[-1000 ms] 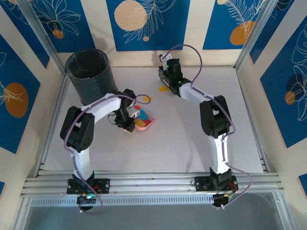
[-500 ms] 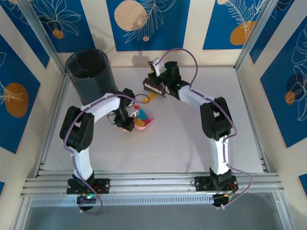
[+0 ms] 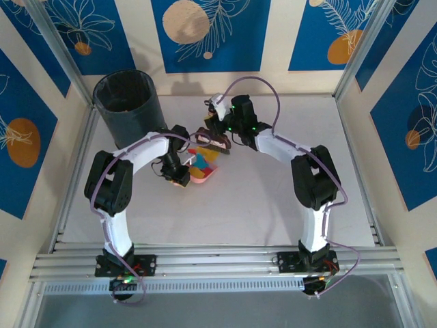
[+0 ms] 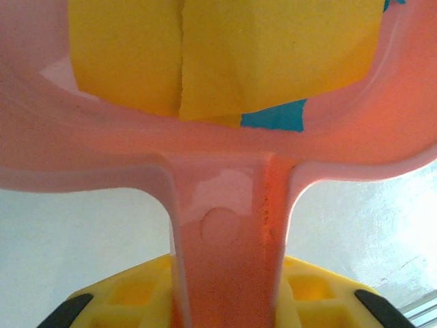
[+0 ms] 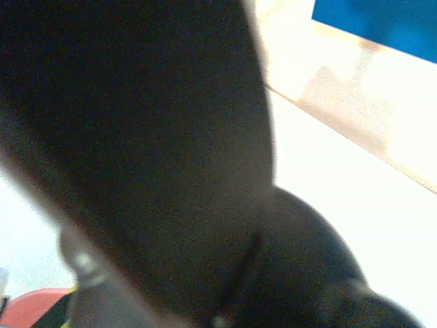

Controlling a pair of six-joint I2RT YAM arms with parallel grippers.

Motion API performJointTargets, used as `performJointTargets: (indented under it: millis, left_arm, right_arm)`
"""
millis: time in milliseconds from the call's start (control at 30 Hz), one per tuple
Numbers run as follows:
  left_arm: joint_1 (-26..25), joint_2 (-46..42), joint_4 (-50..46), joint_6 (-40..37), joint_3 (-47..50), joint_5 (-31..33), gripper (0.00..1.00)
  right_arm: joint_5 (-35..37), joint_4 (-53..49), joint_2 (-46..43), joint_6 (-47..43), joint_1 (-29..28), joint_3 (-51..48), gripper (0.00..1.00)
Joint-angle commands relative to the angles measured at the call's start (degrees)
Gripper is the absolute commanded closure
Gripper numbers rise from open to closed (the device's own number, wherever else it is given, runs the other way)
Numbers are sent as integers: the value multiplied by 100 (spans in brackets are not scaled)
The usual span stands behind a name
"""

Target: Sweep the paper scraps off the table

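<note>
Pink plastic sits in the left gripper point(image 3: 181, 176), which is clamped on the handle of the dustpan point(image 4: 225, 205). The pan rests on the table point(image 3: 259, 205), left of its middle and nearer the far edge. The paper scraps point(image 4: 273, 48) lie heaped inside it, mostly yellow with some teal and red. The right gripper point(image 3: 220, 130) is closed on the brush point(image 3: 213, 141), whose dark head is held up just beyond the pan's open far side, not yet touching the scraps. A dark bin point(image 3: 126, 102) stands in the far left corner.
</note>
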State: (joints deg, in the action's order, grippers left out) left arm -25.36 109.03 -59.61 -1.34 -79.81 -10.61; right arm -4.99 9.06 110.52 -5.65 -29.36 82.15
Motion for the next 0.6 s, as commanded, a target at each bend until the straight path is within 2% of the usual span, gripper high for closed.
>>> performJointTargets:
  millis: [0,333,567]
  left_arm:
    - [76,153,-85,106,-8,-98,100]
    - [79,170,-56,99,-8,-169,100]
    - [43,144,-101,72,27,-248,100]
  right_arm:
    - [-72,-632,-190,410,-112,-298,100]
    - [418,-600,-655,1002,-355,-570,100]
    - [1469,-422,-751,1336,-438,-495,100]
